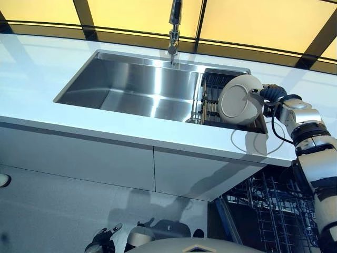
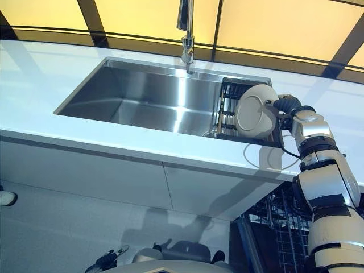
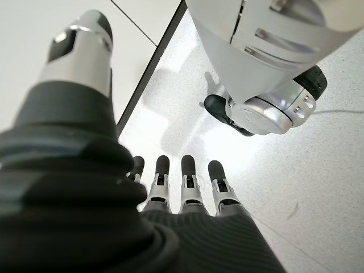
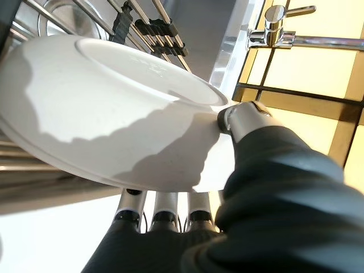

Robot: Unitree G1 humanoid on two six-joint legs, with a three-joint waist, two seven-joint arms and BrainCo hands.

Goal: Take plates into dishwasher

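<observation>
A white plate [image 1: 241, 100] is held on edge just above the black dish rack [image 1: 210, 103] at the right end of the steel sink [image 1: 142, 89]. My right hand [image 1: 274, 95] is shut on the plate's right rim. In the right wrist view the thumb [image 4: 244, 116] presses one face of the plate [image 4: 102, 114] and the fingers [image 4: 165, 207] lie under the other. My left hand [image 3: 182, 182] hangs low near the floor, its fingers straight and empty; it also shows at the bottom of the left eye view [image 1: 102, 241].
The white counter [image 1: 31, 79] surrounds the sink, with a tap [image 1: 174, 31] at the back. The dishwasher's open wire rack [image 1: 263, 211] shows below the counter at the lower right. White cabinet fronts [image 1: 79, 158] run under the counter.
</observation>
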